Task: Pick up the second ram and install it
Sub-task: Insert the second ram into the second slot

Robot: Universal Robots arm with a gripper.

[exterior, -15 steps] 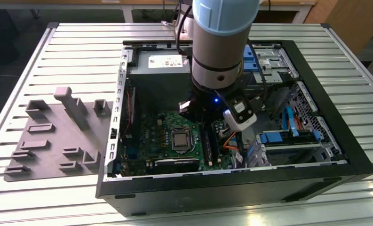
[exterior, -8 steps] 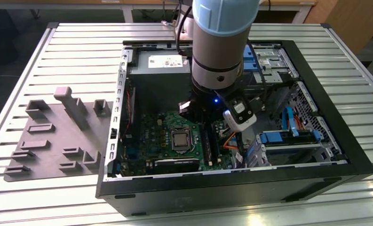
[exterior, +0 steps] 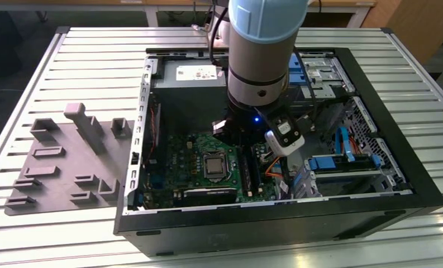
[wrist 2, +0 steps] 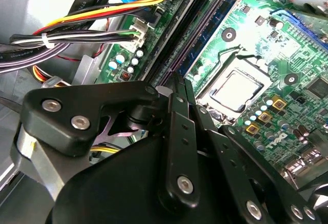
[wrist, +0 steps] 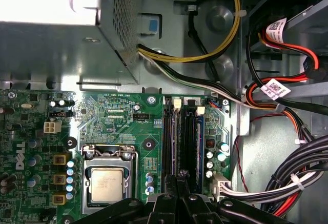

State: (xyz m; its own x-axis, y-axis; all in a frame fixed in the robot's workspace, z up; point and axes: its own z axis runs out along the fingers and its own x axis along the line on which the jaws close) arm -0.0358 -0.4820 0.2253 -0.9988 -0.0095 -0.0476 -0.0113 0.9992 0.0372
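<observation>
The second ram (wrist 2: 215, 29) shows as a long dark blue-green stick standing on edge along the black slots (wrist: 190, 137) of the green motherboard (wrist: 118, 111). In both wrist views my gripper (wrist 2: 178, 79) (wrist: 179, 175) has its black fingers drawn together at the near part of that stick, right above the slots. In the exterior view the arm's wrist (exterior: 258, 84) reaches down into the open computer case (exterior: 400, 190), and the fingers are hidden under it, above the slots (exterior: 249, 170).
A grey power-supply box (exterior: 187, 72) fills the case's far end. Cable bundles (wrist: 287, 183) lie beside the slots, and the processor (wrist: 106, 183) sits on their other side. Blue drive brackets (exterior: 341, 162) are at the exterior view's right, a grey holder tray (exterior: 65, 162) at its left.
</observation>
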